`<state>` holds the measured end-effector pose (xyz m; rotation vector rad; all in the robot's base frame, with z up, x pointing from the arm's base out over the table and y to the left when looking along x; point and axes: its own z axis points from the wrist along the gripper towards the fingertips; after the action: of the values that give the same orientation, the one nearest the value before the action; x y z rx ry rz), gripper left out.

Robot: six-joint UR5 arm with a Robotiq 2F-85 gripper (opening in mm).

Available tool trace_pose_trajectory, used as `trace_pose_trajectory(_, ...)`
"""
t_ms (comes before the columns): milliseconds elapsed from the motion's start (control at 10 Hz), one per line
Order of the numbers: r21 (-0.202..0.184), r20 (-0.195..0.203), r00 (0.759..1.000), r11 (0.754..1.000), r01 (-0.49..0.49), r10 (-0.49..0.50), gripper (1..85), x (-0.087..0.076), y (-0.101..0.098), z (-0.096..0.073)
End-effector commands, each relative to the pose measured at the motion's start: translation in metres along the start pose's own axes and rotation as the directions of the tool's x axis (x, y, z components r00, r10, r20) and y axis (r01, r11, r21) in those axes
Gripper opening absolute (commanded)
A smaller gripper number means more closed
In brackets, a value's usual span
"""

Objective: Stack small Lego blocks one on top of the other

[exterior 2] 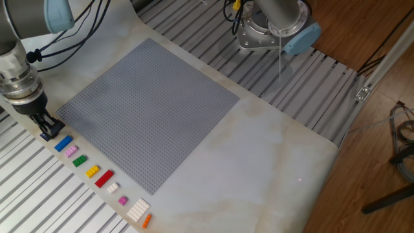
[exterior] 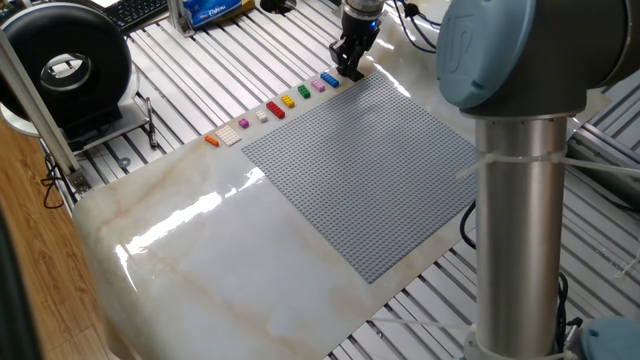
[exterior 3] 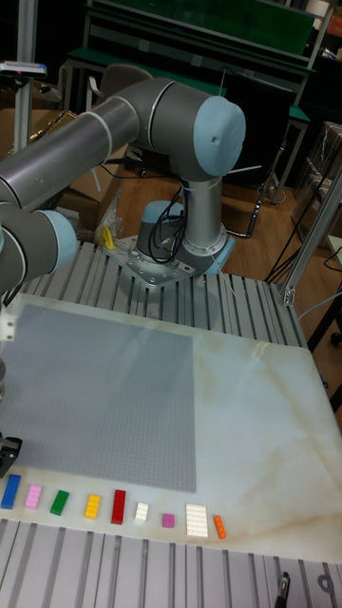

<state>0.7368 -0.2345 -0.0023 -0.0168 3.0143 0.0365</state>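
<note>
My gripper (exterior 2: 46, 133) stands at the far end of the brick row, just off the corner of the grey baseplate (exterior 2: 149, 110). Its black fingers are close together around a small dark piece that I take for the black block (exterior 2: 46, 135); it is hard to tell apart from the fingertips. The blue block (exterior 2: 63, 144) lies right beside the gripper, and a pink block (exterior 2: 71, 151) follows it. In one fixed view the gripper (exterior: 349, 68) is just past the blue block (exterior: 329, 80). In the tall view the gripper (exterior 3: 8, 451) is cut off at the left edge.
Further along the row lie a green brick (exterior 2: 79, 160), a yellow one (exterior 2: 92, 171), a red one (exterior 2: 104, 178), a small white one (exterior 2: 112, 188), a small purple one (exterior 2: 123, 200), a white plate (exterior 2: 138, 210) and an orange piece (exterior 2: 147, 221). The arm's base (exterior 2: 272, 29) stands behind the baseplate.
</note>
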Motion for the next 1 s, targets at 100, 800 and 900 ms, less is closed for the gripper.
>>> trace_pose_trajectory(100, 0.020, -0.022, 0.999, 0.999, -0.030, 0.031, 30.3, 0.002, 0.002, -0.015)
trace_pose_trajectory(800, 0.011, -0.043, 0.997, 0.997, -0.070, 0.070, 28.7, 0.007, 0.025, -0.035)
trace_pose_trajectory(900, 0.007, -0.039, 0.996, 0.997, -0.078, 0.078, 28.0, 0.009, 0.028, -0.036)
